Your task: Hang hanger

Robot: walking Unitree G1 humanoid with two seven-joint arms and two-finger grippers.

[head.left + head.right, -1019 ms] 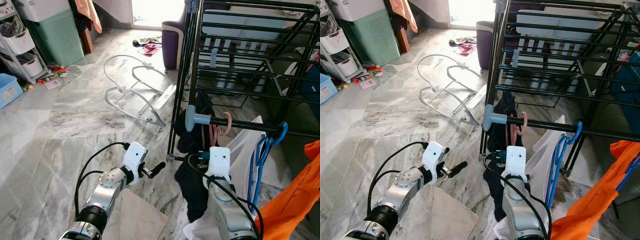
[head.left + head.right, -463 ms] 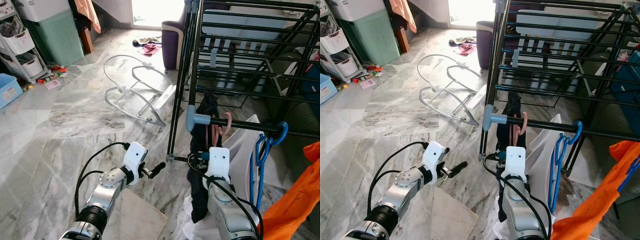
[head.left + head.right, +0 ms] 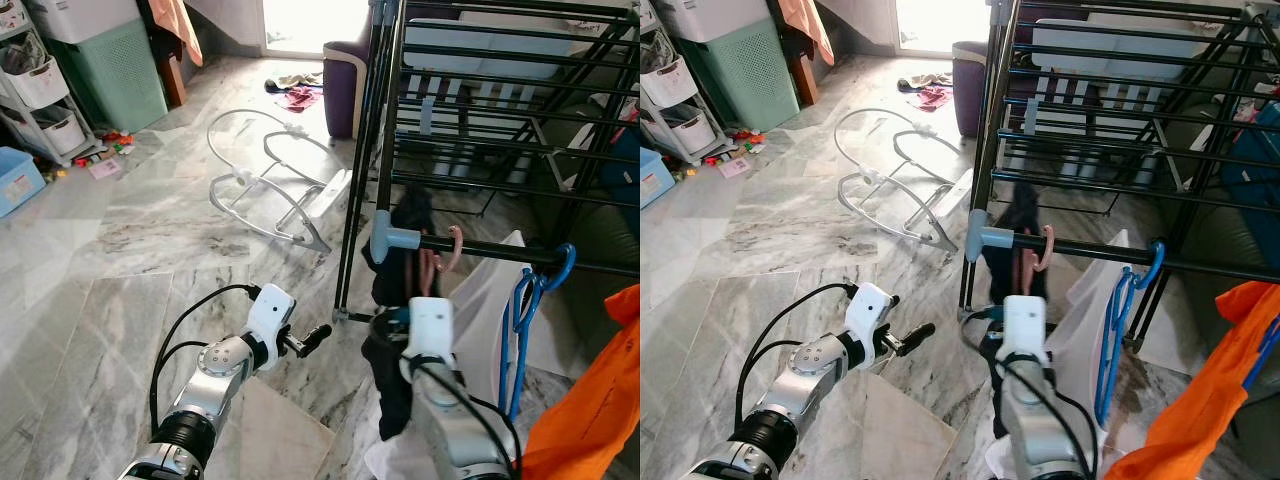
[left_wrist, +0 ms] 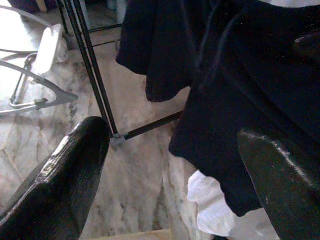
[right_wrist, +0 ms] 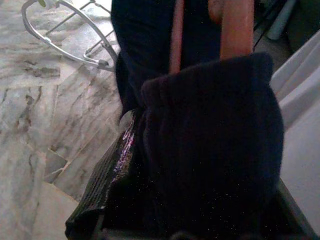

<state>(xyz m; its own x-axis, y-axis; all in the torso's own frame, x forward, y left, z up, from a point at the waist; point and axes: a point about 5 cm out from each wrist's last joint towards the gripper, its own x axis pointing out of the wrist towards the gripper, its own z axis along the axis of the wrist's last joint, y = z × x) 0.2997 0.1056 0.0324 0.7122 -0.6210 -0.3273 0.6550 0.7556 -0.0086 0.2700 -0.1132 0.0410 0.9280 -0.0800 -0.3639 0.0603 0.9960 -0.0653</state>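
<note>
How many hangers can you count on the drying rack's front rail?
2: a pink hanger carrying the dark garment, hooked near the rail's left end, and a blue hanger further right. Clothes may hide others.

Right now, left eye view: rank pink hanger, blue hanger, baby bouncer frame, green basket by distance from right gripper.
1. Pink hanger, on the rack bar right above the right gripper.
2. Blue hanger, further right on the bar.
3. Baby bouncer frame, floor, left.
4. Green basket, far left corner.
</note>
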